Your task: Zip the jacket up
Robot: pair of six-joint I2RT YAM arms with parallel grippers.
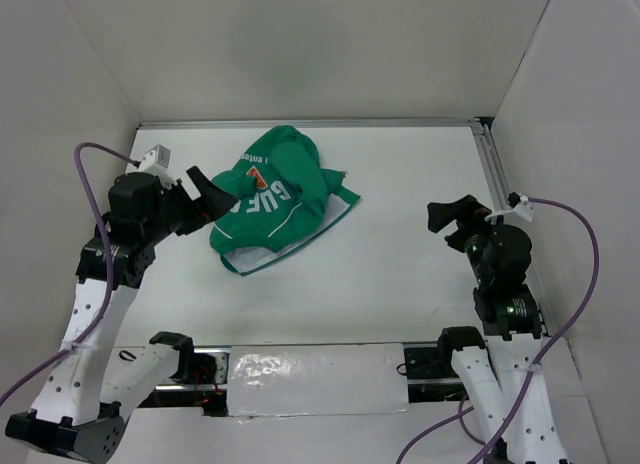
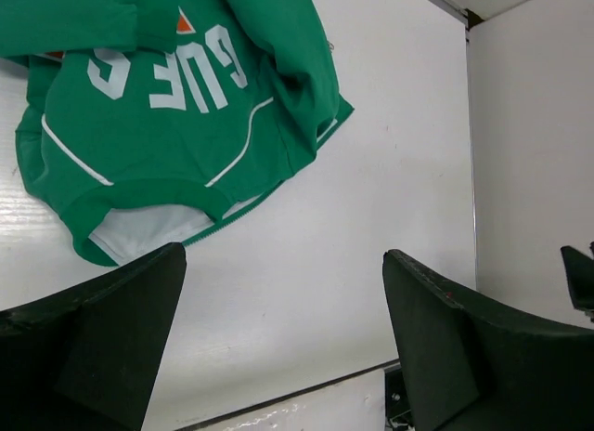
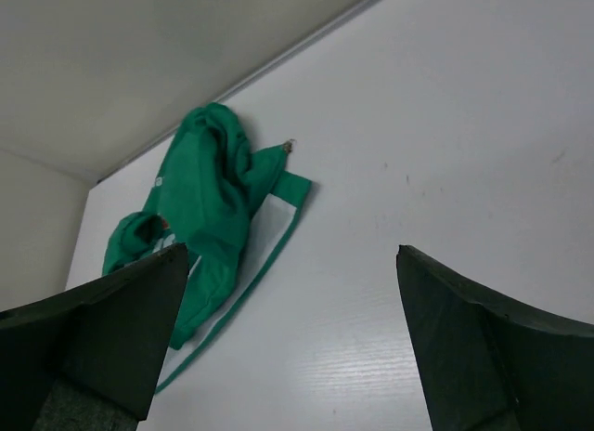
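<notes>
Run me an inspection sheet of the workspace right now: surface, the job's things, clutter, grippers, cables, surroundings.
Surface: white table, bare around the garment.
Job's things: green jacket lies bunched at the far left of centre, back lettering up, white lining showing at the hem, not laid flat.
Clutter: nothing seen.
Grippers: left gripper open, holding nothing, high above the jacket's left edge; right gripper open, holding nothing, well apart from the jacket.
Cables: left arm's purple cable and right arm's purple cable loop free, off the jacket.
Surroundings: white walls on three sides; metal rail along the far edge.
</notes>
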